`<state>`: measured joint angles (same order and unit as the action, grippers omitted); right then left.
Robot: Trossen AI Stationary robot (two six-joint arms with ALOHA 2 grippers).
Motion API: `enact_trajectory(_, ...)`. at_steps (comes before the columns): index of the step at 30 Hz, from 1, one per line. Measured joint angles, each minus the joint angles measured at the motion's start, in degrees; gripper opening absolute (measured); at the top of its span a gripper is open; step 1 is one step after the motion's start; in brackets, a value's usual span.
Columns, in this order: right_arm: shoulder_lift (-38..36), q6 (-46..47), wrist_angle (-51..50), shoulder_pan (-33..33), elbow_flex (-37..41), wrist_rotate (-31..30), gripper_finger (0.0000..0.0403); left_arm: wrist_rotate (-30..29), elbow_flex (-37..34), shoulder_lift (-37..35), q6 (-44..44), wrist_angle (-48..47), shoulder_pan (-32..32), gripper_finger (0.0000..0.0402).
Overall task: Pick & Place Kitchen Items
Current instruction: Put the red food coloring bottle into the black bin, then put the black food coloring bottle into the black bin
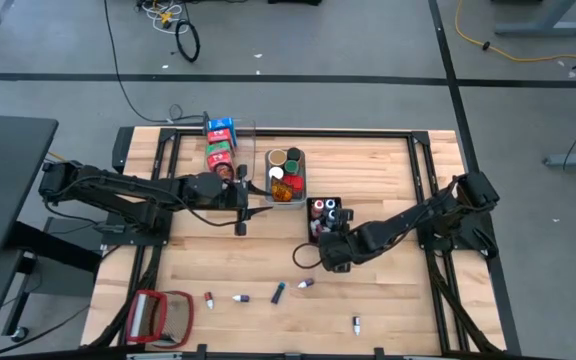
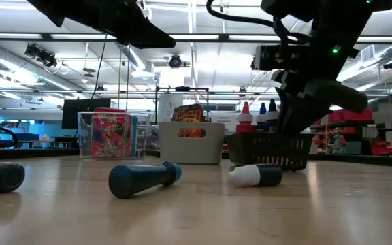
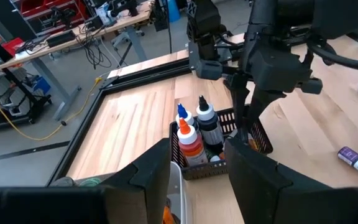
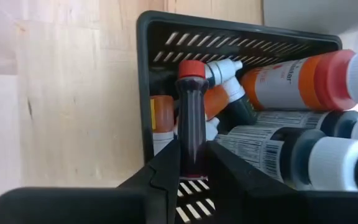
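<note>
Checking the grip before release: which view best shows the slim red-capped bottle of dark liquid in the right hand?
Right wrist view: slim red-capped bottle sits between the right hand fingers, over the black slotted bin. In the high, low and left wrist views the arm hides it.

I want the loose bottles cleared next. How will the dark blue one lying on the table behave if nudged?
The dark blue bottle lies on its side and looks round, so it would probably roll across the bare wooden table. Being small, it is likely light and easily knocked away.

Pale, smooth wood grain on the counter (image 1: 388, 300) — matt black slotted plastic for the bin (image 4: 166, 31), glossy plastic on the bottles (image 4: 284, 81).
</note>
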<state>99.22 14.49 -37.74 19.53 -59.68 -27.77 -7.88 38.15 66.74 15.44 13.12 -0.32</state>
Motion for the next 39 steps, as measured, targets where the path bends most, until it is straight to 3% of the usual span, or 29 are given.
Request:
enact_trajectory(10, 0.0, 0.7, 0.1, -1.8, 0.0, 0.7, 0.008, 0.0, 0.0, 0.0, 0.0, 0.0, 0.0, 0.016)
enact_trajectory(15, 0.0, 2.2, 0.5, -3.0, 0.0, 5.5, 0.008, 0.0, 0.0, 0.0, 0.0, 0.0, 0.0, 0.016)
enact_trajectory(23, 0.0, 1.9, 3.0, -3.8, 0.0, 7.0, 0.0083, 0.0, 0.0, 0.0, 0.0, 0.0, 0.0, 0.016)
enact_trajectory(28, 0.0, 2.9, 3.8, -3.7, 0.0, 7.9, 0.0124, 0.0, 0.0, 0.0, -0.1, -0.3, 0.0, 0.016)
enact_trajectory(34, 0.0, 2.7, 3.6, -3.5, -0.5, 4.0, 0.0187, 0.0, 0.0, 0.0, -0.2, -0.3, 0.0, 0.016)
enact_trajectory(39, 0.0, 3.5, 1.0, -3.6, -6.0, 9.3, 0.0204, 0.0, 0.0, 0.0, -0.2, -0.3, 0.0, 0.016)
